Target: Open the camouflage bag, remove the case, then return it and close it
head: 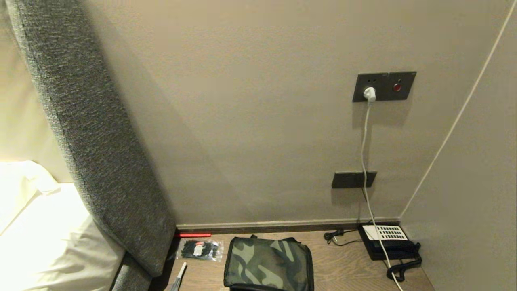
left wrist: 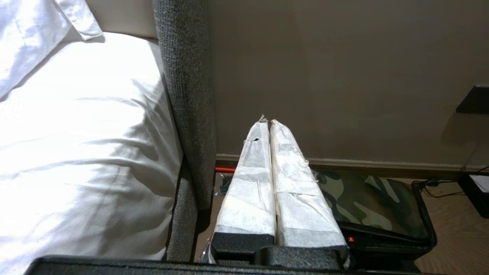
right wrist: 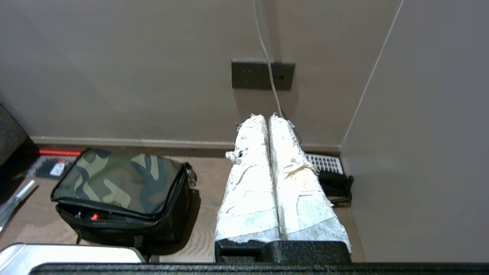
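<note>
The camouflage bag [head: 268, 262] sits on the wooden tabletop [head: 339, 266] near the wall, its lid down. It also shows as the camouflage bag [right wrist: 122, 191] in the right wrist view, where a slit along the front edge of the lid lets a bit of red show, and as the camouflage bag [left wrist: 378, 206] in the left wrist view. The case is hidden. My left gripper [left wrist: 268, 121] is shut and empty, held short of the bag beside the bed's edge. My right gripper [right wrist: 267, 115] is shut and empty, between the bag and the telephone. Neither arm shows in the head view.
A black telephone [head: 387, 242] with white keypad stands at the back right corner, its cord [head: 365, 153] running up to a wall socket. A clear packet of black cable ties [head: 200, 249] and a red strip [head: 194, 235] lie left of the bag. A grey padded headboard [head: 93, 133] and a white-sheeted bed [head: 48, 238] stand on the left.
</note>
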{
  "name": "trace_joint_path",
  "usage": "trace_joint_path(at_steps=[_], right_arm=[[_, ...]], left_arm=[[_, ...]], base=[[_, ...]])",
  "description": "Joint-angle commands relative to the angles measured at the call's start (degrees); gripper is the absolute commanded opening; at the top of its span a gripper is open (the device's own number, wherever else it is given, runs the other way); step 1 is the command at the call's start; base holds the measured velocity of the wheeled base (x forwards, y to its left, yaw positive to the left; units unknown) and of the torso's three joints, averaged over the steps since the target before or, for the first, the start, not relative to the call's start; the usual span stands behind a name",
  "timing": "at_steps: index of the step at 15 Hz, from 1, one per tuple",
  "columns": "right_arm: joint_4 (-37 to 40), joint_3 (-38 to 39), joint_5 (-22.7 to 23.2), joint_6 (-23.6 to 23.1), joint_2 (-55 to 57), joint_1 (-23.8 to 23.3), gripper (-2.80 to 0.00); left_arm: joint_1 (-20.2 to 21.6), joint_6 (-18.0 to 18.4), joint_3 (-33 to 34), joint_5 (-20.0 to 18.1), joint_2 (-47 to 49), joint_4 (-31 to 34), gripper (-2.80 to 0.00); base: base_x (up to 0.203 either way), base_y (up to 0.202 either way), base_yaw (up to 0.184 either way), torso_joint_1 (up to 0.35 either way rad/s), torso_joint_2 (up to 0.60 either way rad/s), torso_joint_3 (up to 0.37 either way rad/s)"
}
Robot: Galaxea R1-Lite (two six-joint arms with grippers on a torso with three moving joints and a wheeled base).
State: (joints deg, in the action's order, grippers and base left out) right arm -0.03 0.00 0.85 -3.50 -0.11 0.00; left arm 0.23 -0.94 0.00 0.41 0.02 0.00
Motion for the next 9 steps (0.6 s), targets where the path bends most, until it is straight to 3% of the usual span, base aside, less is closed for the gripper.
trace_joint_path(at_steps=[1, 5, 9], right_arm=[[0.0, 0.0, 0.0, -0.1, -0.2, 0.0, -2.80], [-0.1, 0.0, 0.0, 0.0, -0.2, -0.1, -2.80], [0.0, 0.0, 0.0, -0.1, -0.2, 0.0, -2.80]], left_arm=[[0.0, 0.0, 0.2, 0.0, -0.1, 0.0, -2.80], [0.0, 0.0, 0.2, 0.0, 0.0, 0.0, -2.80], [0.0, 0.1, 0.2, 0.0, -0.1, 0.0, -2.80]], base=[[0.000, 0.000, 0.000, 0.003, 0.00, 0.203], [0.000, 0.000, 0.000, 0.001, 0.00, 0.189], [0.000, 0.000, 0.000, 0.001, 0.00, 0.049]])
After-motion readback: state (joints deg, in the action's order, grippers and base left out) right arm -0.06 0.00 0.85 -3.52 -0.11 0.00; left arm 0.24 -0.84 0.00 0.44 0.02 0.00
